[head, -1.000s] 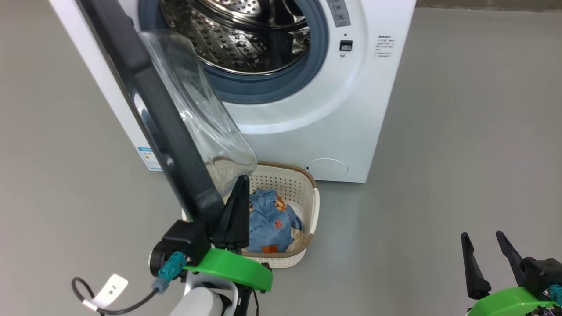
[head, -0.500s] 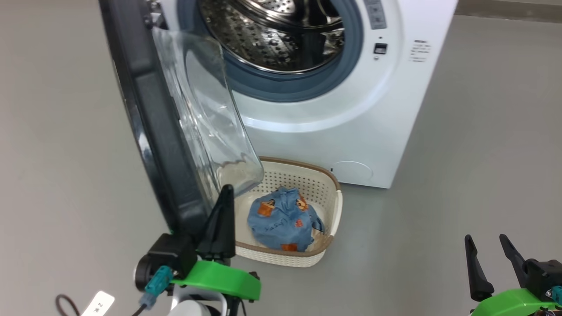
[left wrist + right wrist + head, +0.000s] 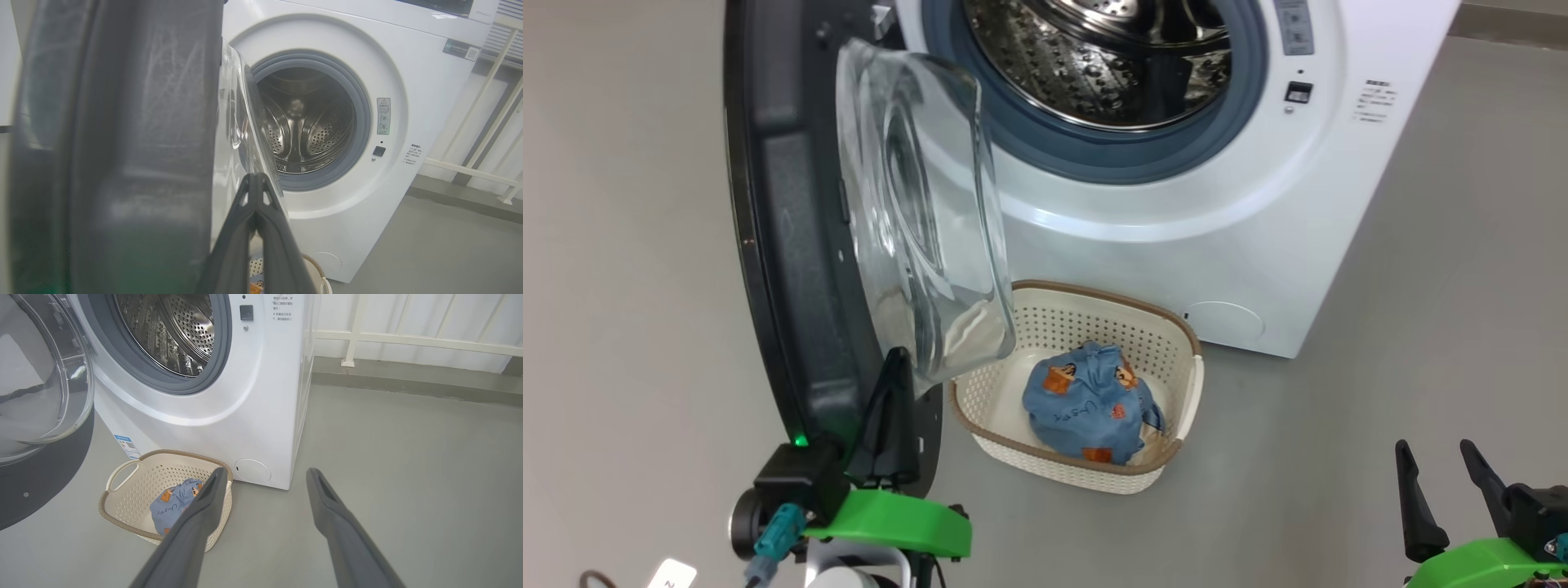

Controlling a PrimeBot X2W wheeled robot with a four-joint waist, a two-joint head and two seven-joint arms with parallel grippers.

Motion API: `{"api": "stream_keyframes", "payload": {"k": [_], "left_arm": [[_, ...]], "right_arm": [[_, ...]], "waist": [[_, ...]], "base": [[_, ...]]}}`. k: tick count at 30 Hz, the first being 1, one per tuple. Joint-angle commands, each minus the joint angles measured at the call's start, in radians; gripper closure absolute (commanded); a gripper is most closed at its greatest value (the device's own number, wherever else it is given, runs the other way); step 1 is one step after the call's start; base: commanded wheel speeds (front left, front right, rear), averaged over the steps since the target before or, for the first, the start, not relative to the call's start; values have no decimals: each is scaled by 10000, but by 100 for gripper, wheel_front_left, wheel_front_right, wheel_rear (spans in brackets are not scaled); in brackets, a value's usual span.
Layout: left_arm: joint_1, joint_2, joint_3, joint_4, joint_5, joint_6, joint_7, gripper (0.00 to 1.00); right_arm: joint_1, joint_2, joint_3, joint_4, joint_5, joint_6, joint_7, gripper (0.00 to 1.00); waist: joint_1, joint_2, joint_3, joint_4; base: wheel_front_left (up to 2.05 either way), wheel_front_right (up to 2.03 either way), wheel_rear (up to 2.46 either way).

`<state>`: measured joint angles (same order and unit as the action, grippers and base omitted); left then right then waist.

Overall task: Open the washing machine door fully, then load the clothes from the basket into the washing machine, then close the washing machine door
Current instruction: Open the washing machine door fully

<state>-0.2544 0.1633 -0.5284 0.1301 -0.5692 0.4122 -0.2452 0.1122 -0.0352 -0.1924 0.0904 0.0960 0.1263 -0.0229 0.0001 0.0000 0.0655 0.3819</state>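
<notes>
- my left gripper (image 3: 896,365) sits at about 7 o'clock in the head view. its two dark fingers are pressed together tip to tip, with nothing between them.
- in the left wrist view the same closed fingertips (image 3: 255,178) meet just right of the washing machine door (image 3: 122,143), which rises along their 9 o'clock side. i cannot tell whether they touch it.
- the washing machine door (image 3: 792,245) stands swung out at 10 o'clock in the head view, seen nearly edge-on. its glass bowl window (image 3: 923,229) bulges toward 3 o'clock.
- the washing machine (image 3: 1176,245) is at 12 to 1 o'clock, its mouth uncovered. the steel drum (image 3: 1111,57) shows inside the grey gasket (image 3: 1094,159).
- the basket (image 3: 1086,294) stands on the grey floor (image 3: 1421,327) near 6 o'clock of the view's centre, just in front of the machine. the round cap (image 3: 1225,320) is at its 2 o'clock.
- the clothes (image 3: 1086,400) lie bunched inside the basket, a light blue garment with orange prints on top.
- my right gripper (image 3: 1436,449) is at 4 to 5 o'clock in the head view, well apart from the basket. its fingers are spread wide and hold nothing.
- in the right wrist view the right gripper (image 3: 266,473) frames bare floor. the basket (image 3: 184,452) and the clothes (image 3: 173,500) lie at 8 o'clock, partly behind one finger.
</notes>
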Motion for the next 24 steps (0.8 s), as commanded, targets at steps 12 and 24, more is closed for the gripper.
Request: {"api": "stream_keyframes", "payload": {"k": [12,24], "left_arm": [[229,694,992,-341,-114,361,-22,100],[558,1625,2323,179,-544,571,-73,100]], "right_arm": [[-265,-150,153,-306,-121,44,25,0],[-259,-150,194,-230,-46,44,11,0]], "waist": [[-1,0,86,539],[-1,0,-30,304]], "base": [[0,0,0],[0,0,0]]}}
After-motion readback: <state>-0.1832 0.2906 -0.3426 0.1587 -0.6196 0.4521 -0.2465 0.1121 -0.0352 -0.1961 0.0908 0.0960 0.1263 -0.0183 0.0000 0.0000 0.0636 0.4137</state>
